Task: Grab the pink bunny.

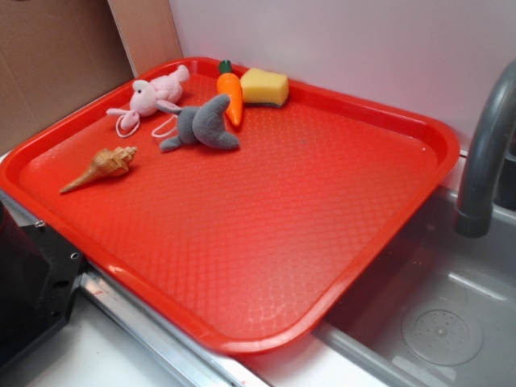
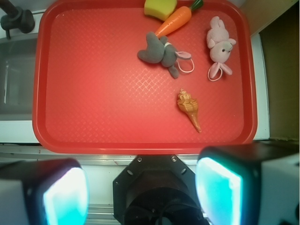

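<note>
Task status: not started — no approach, no contact. The pink bunny [image 2: 219, 45] lies at a far corner of the red tray [image 2: 93, 122], just beside the grey plush [image 2: 159, 52] and the carrot [image 2: 174, 21]. The gripper [image 2: 143, 190] hangs back over the tray's near edge, jaws wide apart and empty. Remaining: reach, descend, close.

text: none that I can read | labels, brands, numbers, signs: none on the red tray [image 1: 419, 133], none on the toys lying in it, none on the sink [image 1: 451, 322] or the tap [image 1: 488, 153] | my wrist view: the same, nothing written
</note>
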